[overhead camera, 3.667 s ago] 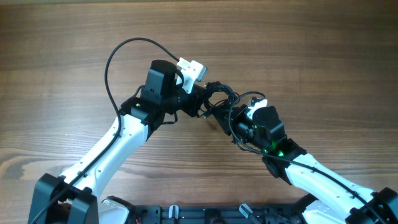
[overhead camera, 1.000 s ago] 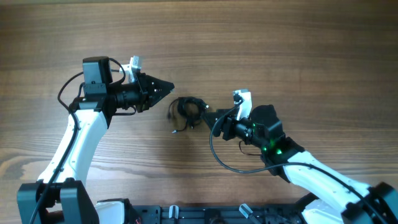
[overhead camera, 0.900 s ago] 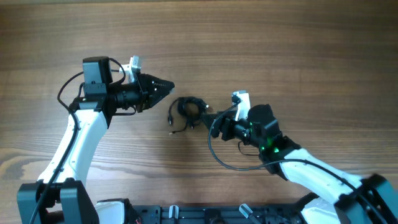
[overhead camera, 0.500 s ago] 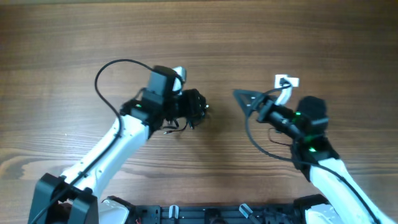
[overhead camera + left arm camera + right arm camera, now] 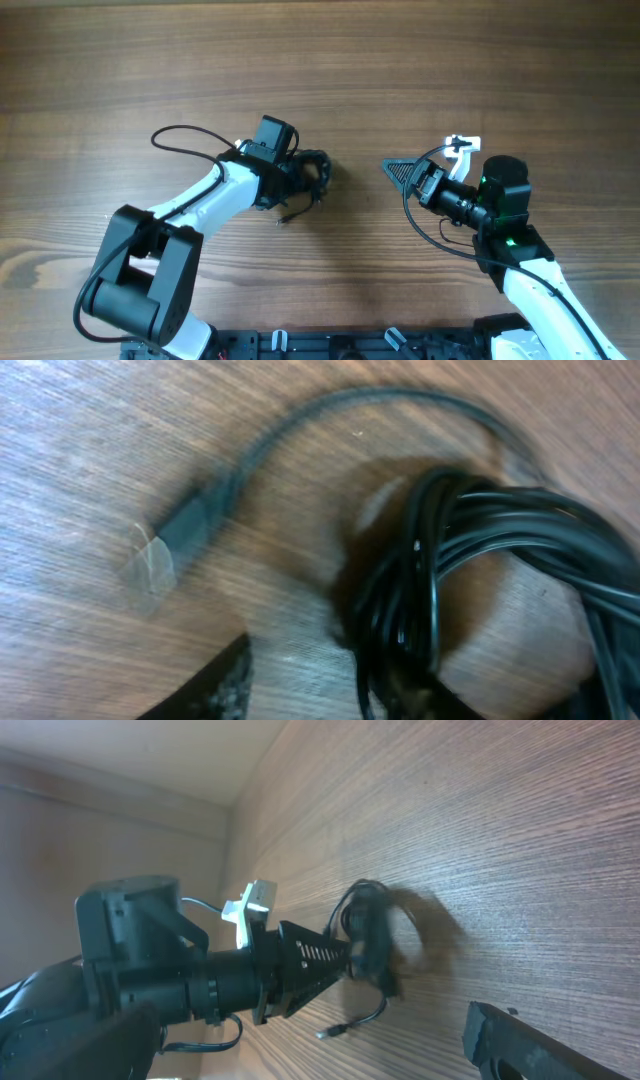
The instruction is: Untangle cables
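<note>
Item inspected: the cables (image 5: 312,172). They lie as one tight dark coil on the wooden table (image 5: 450,60), left of centre. The strands overlap and cross one another in the left wrist view (image 5: 470,580). One loose cord leaves the coil and ends in a small plug (image 5: 185,525) that lies flat on the wood, apart from the coil. A clear tab sits at the end of the plug. From overhead this loose end (image 5: 283,215) trails toward the near edge.

Left gripper (image 5: 303,182): it is at the coil and its tip meets the bundle. Its own camera shows one finger (image 5: 232,682) just beside the strands. The frame is blurred and the other finger is hidden. Whether the claw pinches the coil or only stands against it cannot be told.

Right gripper (image 5: 392,166): it is well apart from the coil, to the right, and points toward it. Its camera shows two fingers, one (image 5: 540,1045) at each lower corner. The claw stands spread and holds nothing. From this camera the coil (image 5: 372,945) appears at the tip of the left gripper (image 5: 345,958).
</note>
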You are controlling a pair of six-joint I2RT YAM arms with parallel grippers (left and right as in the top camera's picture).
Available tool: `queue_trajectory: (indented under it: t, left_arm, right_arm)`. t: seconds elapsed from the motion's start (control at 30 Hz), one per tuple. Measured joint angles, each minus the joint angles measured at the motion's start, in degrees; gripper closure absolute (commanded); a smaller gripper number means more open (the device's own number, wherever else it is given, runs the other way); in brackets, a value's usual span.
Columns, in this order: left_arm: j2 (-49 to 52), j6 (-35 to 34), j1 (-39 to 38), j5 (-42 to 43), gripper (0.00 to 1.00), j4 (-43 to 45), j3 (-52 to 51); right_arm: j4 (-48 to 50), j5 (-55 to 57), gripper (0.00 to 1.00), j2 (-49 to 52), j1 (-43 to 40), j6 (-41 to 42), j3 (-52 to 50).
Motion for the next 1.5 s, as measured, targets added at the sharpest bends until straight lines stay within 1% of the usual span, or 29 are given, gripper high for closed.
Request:
queue_trajectory:
  t: [0.03, 0.07, 0.1, 0.13, 0.27, 0.33, 0.43, 0.5, 0.6, 0.67, 0.77, 0.9, 0.97, 1.03, 1.07, 1.1, 1.13, 1.17, 1.2, 1.23, 1.27, 1.3, 1.37, 1.4, 1.43, 1.47, 1.5]
  left_arm:
    - [0.28, -0.33, 0.0, 0.68, 0.72, 0.48, 0.04]
    - [0.35, -0.44, 0.0, 0.94, 0.83, 0.57, 0.09]
    - [0.55, -0.7, 0.0, 1.2, 0.91, 0.9, 0.11]
    - [0.7, -0.87, 0.0, 1.49, 0.96, 1.29, 0.11]
    - [0.92, -0.63, 0.0, 2.36, 0.96, 3.02, 0.13]
    - [0.9, 1.68, 0.48, 2.62, 0.96, 3.23, 0.13]
    - [-1.92, 9.18, 3.74, 2.69, 0.96, 2.45, 0.13]
    - [-7.85, 16.52, 5.79, 2.47, 0.96, 2.29, 0.13]
    - [-17.94, 29.38, 6.36, 2.67, 0.96, 0.79, 0.13]
    - [-23.93, 38.82, 6.36, 5.16, 0.96, -0.52, 0.13]
    - [-26.8, 46.01, 6.36, 10.49, 0.96, -3.85, 0.13]
    - [-28.89, 50.69, 6.36, 16.76, 0.96, -4.85, 0.13]
    - [-29.14, 51.76, 6.36, 22.6, 0.96, -4.9, 0.13]
    - [-29.16, 52.11, 6.36, 28.83, 0.96, -5.07, 0.13]
    - [-29.16, 52.17, 6.36, 30.67, 0.96, -5.57, 0.15]
    - [-29.18, 52.19, 6.36, 32.74, 0.96, -6.82, 0.15]
    - [-29.18, 52.22, 6.36, 34.12, 0.96, -7.3, 0.13]
    - [-29.2, 52.22, 6.36, 35.1, 0.92, -7.56, 0.13]
    - [-29.2, 52.22, 6.36, 35.69, 0.76, -7.67, 0.13]
    - [-29.22, 52.37, 6.36, 36.2, 0.57, -7.58, 0.13]
    - [-29.24, 52.57, 6.36, 36.59, 0.43, -7.32, 0.13]
    - [-29.24, 52.76, 6.36, 36.87, 0.0, -7.19, 0.15]
    - [-29.24, 52.74, 6.36, 36.94, 0.0, -7.15, 0.15]
    - [-29.35, 50.12, 6.36, 35.5, 0.0, -7.21, 0.15]
    - [-29.35, 47.84, 6.36, 33.77, 0.0, -7.17, 0.15]
    - [-29.35, 44.33, 6.34, 31.32, 0.0, -7.26, 0.15]
    - [-29.35, 37.13, 6.36, 26.99, 0.0, -7.41, 0.15]
  right_arm:
    - [0.02, 0.0, 0.0, 0.2, 0.0, 0.0, 0.0]
    - [0.02, 0.02, 0.0, 0.59, 0.0, 0.0, 0.0]
    - [0.02, 0.02, 0.0, 1.01, 0.0, 0.0, 0.0]
    - [0.0, 0.02, 0.0, 1.53, 0.0, 0.0, 0.0]
    - [0.0, -0.02, 0.0, 3.65, 0.0, 0.0, 0.0]
    - [0.0, -0.76, 0.0, 3.85, 0.0, 0.0, 0.0]
    - [0.0, -3.06, 0.0, 3.85, 0.02, -0.74, 0.0]
    - [0.0, -3.93, 0.0, 3.85, 0.24, -1.38, 0.0]
    - [0.02, -4.31, 0.01, 3.85, 2.29, -1.77, 0.0]
    - [0.02, -3.61, 0.0, 3.85, 5.09, -1.81, 0.0]
    - [1.86, -1.44, 0.0, 4.35, 8.81, -3.17, -0.02]
    - [9.18, -0.48, 0.0, 8.04, 15.02, -11.17, -0.13]
    - [14.47, -0.31, 0.01, 10.62, 18.03, -14.62, -0.15]
    - [20.0, -0.15, 0.12, 13.11, 19.76, -15.93, -0.2]
    - [22.43, -0.04, 0.25, 14.19, 20.0, -16.26, -0.26]
    - [24.92, 0.09, 0.41, 15.34, 20.02, -16.59, -0.22]
    - [26.69, 0.11, 0.63, 16.15, 20.02, -16.79, -0.22]
    - [27.5, 0.11, 0.81, 16.83, 20.02, -16.83, -0.22]
    - [27.61, 0.11, 0.95, 17.31, 20.02, -17.03, -0.22]
    - [27.54, 0.09, 0.95, 17.55, 20.02, -16.28, -0.22]
    - [27.56, 0.13, 0.96, 17.64, 20.02, -15.52, -0.22]
    - [27.78, 0.31, 0.96, 17.79, 20.02, -13.07, -0.22]
    - [29.49, 2.16, 0.96, 17.84, 20.04, -7.02, -0.24]
    - [30.64, 4.9, 0.96, 17.84, 20.02, -1.64, -0.24]
    - [31.12, 6.97, 0.96, 17.84, 20.02, 1.73, -0.26]
    - [32.63, 8.46, 0.96, 17.9, 20.02, 4.66, -0.33]
    - [35.32, 10.21, 0.96, 17.97, 20.02, 7.58, -0.35]
